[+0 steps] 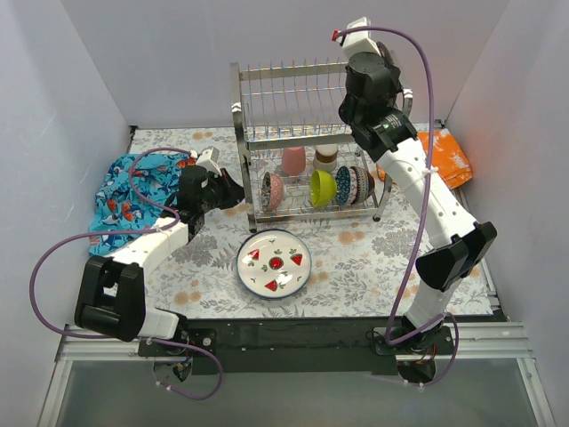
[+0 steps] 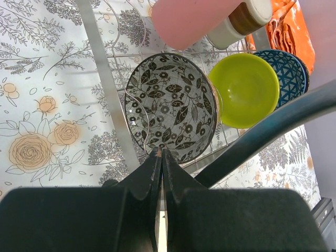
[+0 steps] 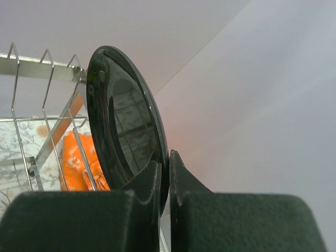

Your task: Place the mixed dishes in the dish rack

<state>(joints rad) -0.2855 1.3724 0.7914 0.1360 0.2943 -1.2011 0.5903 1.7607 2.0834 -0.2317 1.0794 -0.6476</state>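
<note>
The chrome dish rack (image 1: 307, 98) stands at the back middle. My right gripper (image 3: 165, 157) is shut on the rim of the black plate (image 3: 123, 126) and holds it upright by the right end of the rack's upper slotted shelf (image 3: 31, 60); it is above that corner in the top view (image 1: 378, 71). My left gripper (image 2: 161, 153) is shut and empty, its tips just short of the patterned bowl (image 2: 170, 107) standing on edge in the lower tier. In the top view it (image 1: 238, 192) is left of the rack's post. The white blue-rimmed plate (image 1: 275, 261) lies flat before the rack.
The lower tier also holds a lime bowl (image 2: 243, 89), blue patterned bowls (image 2: 287, 71), a pink cup (image 2: 189, 21) and a tan-banded cup (image 2: 244, 18). A blue cloth (image 1: 133, 191) lies far left and an orange cloth (image 1: 444, 156) right of the rack.
</note>
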